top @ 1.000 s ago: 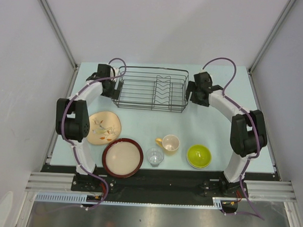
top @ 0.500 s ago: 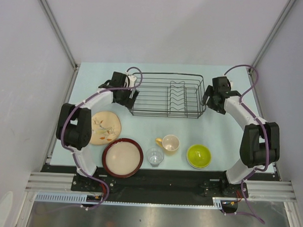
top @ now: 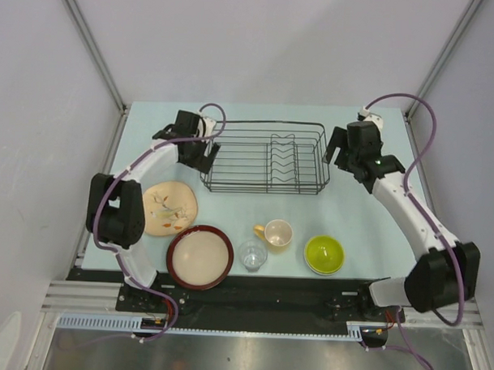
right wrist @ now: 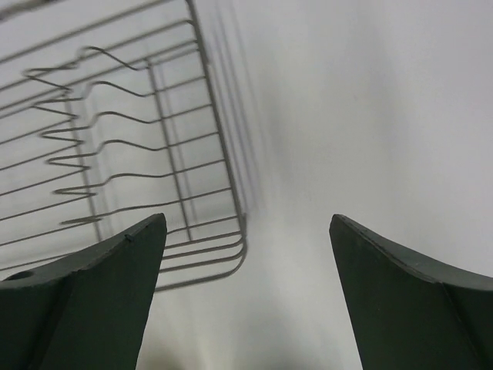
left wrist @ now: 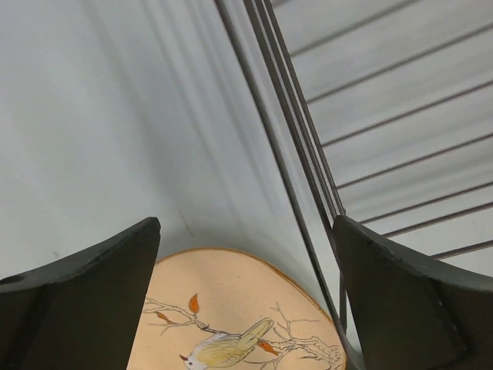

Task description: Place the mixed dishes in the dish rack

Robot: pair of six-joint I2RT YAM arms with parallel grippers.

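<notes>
The black wire dish rack (top: 264, 157) stands at the back middle of the table and holds nothing. My left gripper (top: 199, 155) is open at its left end. In the left wrist view (left wrist: 246, 223) the rack's end wires (left wrist: 299, 116) run close by the right finger, with the floral plate (left wrist: 231, 308) below. My right gripper (top: 340, 158) is open and empty just off the rack's right end (right wrist: 216, 116). In the front row lie the floral plate (top: 169, 207), the red-rimmed dish (top: 200, 256), the clear glass (top: 252, 255), the yellow mug (top: 276, 233) and the green bowl (top: 324, 253), which sits on a pale saucer.
Grey enclosure walls with metal posts stand at the left (top: 90, 41) and right (top: 446, 54). The metal base rail (top: 251, 303) runs along the near edge, in front of the dishes.
The rack slid right, then a little back left. The left gripper followed its left end. The right arm stretched out and its gripper backed off the rack's right end.
</notes>
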